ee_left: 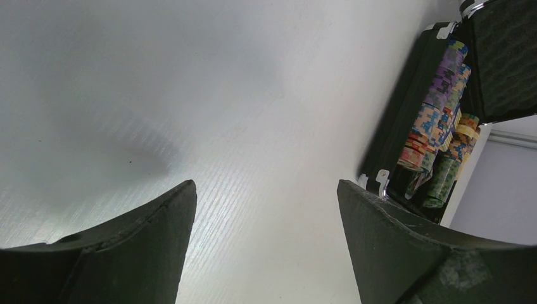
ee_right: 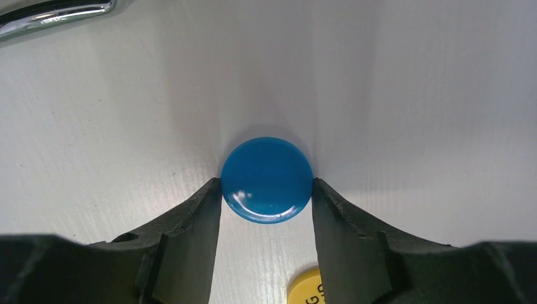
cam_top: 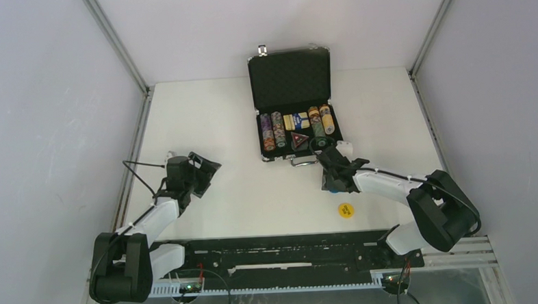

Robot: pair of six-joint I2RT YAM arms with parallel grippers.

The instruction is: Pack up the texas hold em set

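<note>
The table (cam_top: 217,127) bears a briefcase (cam_top: 290,79), yellow token (cam_top: 345,209), perhaps blue token (ee_right: 266,180).

**No lettering is legible in any view.**

- **Yellow token** (cam_top: 345,209), lying on the counter (cam_top: 254,194): it carries a dark print at its centre, too small to read from above. The right wrist view shows only its upper edge at the bottom of the frame, with a fragment of dark characters cut off.
- **Card deck** (cam_top: 297,121), in the case (cam_top: 290,82): the face is yellow and blue, and its markings are too blurred to read.
</note>
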